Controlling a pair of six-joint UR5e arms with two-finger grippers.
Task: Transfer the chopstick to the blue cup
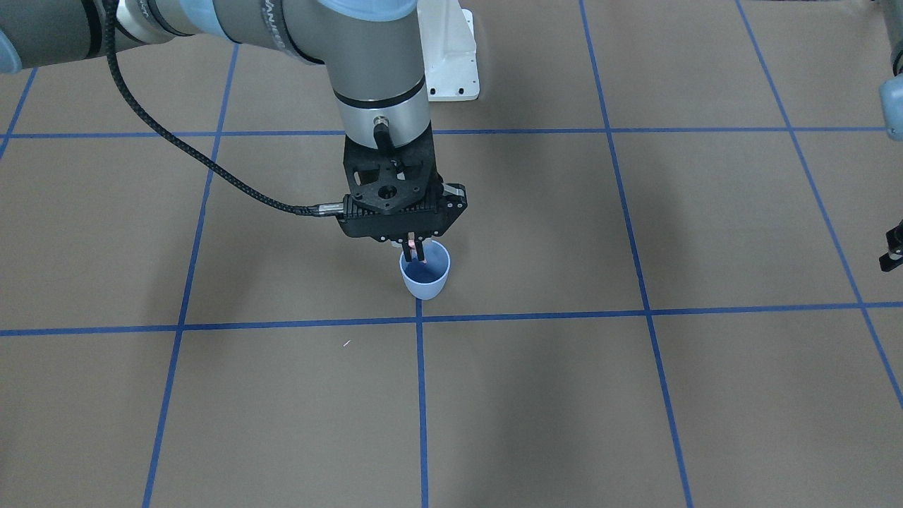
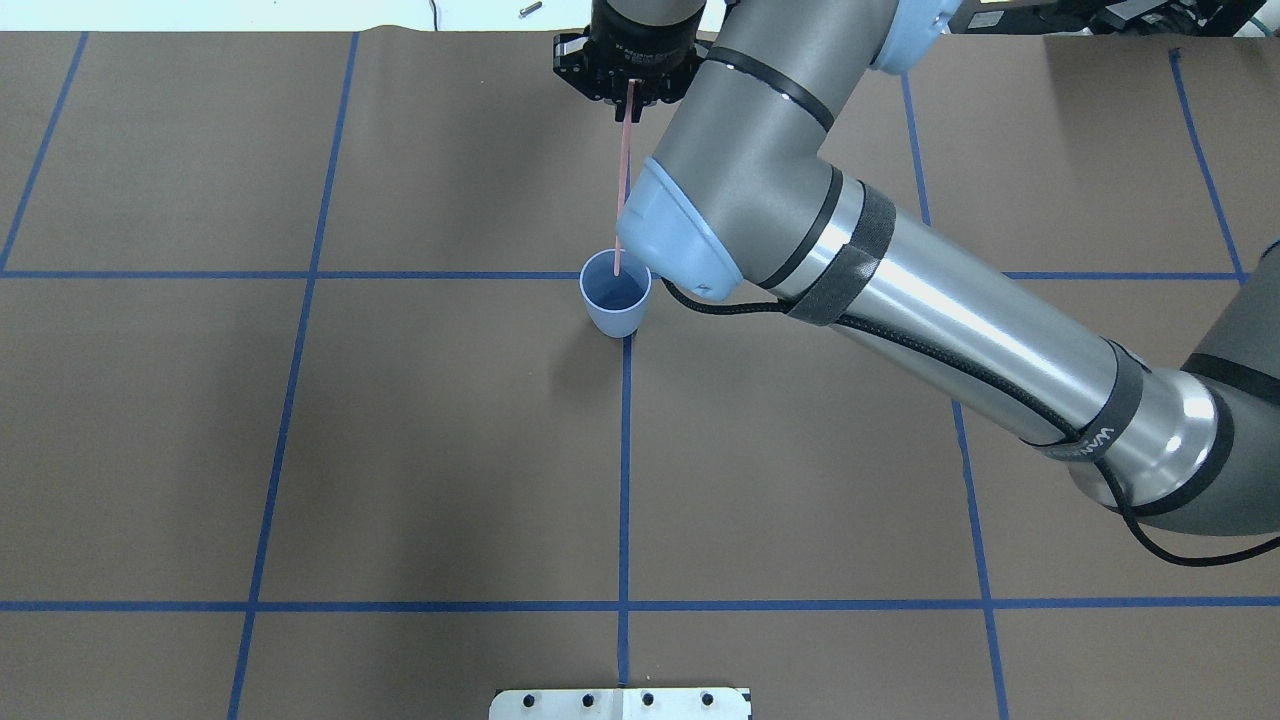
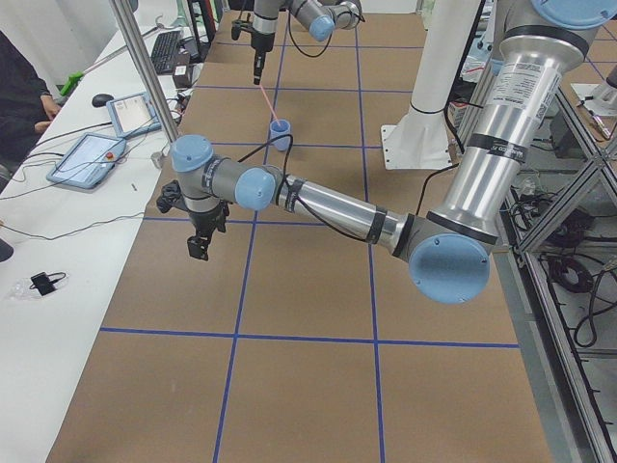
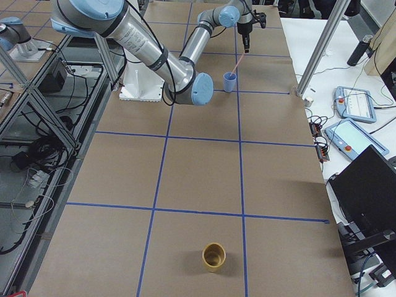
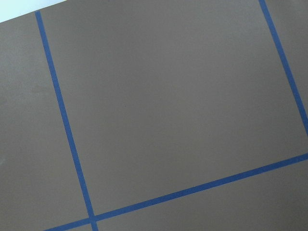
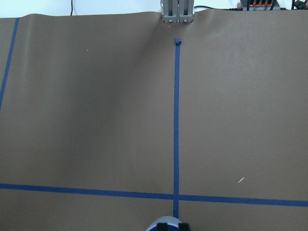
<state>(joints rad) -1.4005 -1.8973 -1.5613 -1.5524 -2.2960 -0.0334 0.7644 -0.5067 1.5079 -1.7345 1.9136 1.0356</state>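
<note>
The blue cup [image 1: 425,276] stands upright on the brown table where two blue tape lines meet; it also shows in the overhead view [image 2: 615,297]. My right gripper [image 1: 413,247] hangs straight above the cup and is shut on the top of one pinkish-orange chopstick [image 2: 623,180]. The chopstick hangs nearly upright, and its lower tip is inside the cup's mouth. My left gripper [image 1: 892,250] is far to the side at the edge of the front-facing view and also shows in the exterior left view [image 3: 200,241]. I cannot tell whether it is open or shut.
A tan cup [image 4: 214,255] stands far off toward the table's right end. A white mounting plate [image 2: 620,703] sits at the robot's base. A tiny white fleck [image 1: 346,343] lies on the table. Tablets [image 3: 89,157] lie on the operators' white table.
</note>
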